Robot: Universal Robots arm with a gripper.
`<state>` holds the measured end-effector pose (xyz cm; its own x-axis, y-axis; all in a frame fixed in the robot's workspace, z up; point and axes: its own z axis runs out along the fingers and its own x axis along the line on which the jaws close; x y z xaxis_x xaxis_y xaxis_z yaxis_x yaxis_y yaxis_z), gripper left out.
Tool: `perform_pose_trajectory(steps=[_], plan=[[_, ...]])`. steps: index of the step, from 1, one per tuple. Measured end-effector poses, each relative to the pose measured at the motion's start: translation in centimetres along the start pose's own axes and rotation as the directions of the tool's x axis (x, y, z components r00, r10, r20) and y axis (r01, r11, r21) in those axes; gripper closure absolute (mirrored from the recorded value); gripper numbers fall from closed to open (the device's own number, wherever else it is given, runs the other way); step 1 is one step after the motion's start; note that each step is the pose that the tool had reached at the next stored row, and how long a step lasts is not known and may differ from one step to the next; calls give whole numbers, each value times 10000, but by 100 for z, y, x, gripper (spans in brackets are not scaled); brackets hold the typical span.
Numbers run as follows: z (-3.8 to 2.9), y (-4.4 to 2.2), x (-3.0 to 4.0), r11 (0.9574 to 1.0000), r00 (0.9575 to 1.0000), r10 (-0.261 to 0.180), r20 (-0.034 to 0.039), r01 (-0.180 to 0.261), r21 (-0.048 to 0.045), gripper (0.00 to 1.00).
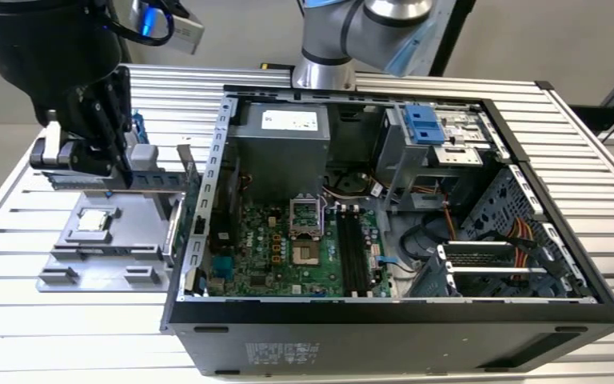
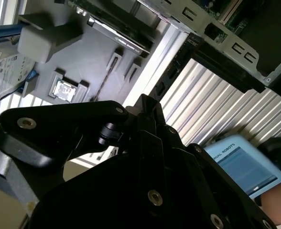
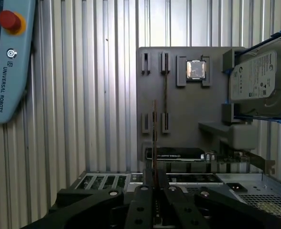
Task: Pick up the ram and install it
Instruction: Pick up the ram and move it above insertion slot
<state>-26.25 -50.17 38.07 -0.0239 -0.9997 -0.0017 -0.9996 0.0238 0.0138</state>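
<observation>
First wrist view: I see ram (image 3: pixel 154 138) edge-on, a thin strip sticking out from between fingers of hand (image 3: pixel 154 181). It appears clear of grey holder tray (image 3: pixel 188 119) beyond it. Hand is pressed nearly together, pinching ram across its flat faces near the middle.

My read: light, stiff, thin board. Brittle, with delicate chips and contact edge. Best hold is on flat faces or short ends, moderate squeeze, no twist.

Hard drive (image 3: pixel 260 81) and processor chip (image 3: pixel 196 69) sit farther out on tray. Exterior view: hand (image 1: pixel 83 156) is over tray, apart from open computer case (image 1: pixel 392 200).
</observation>
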Motion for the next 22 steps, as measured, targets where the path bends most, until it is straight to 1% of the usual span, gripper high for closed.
perform_pose_trajectory(steps=[5,13,18,19,22], plan=[[0,-41,-1,10000,10000,0,1,0,1,100],[-1,-50,-1,10000,10000,0,0,0,0,100],[-1,-86,-2,10000,10000,0,0,0,-1,100],[-2,-150,-4,10000,10000,1,0,-1,0,100],[-2,-181,-4,10000,10000,0,1,0,0,100]])
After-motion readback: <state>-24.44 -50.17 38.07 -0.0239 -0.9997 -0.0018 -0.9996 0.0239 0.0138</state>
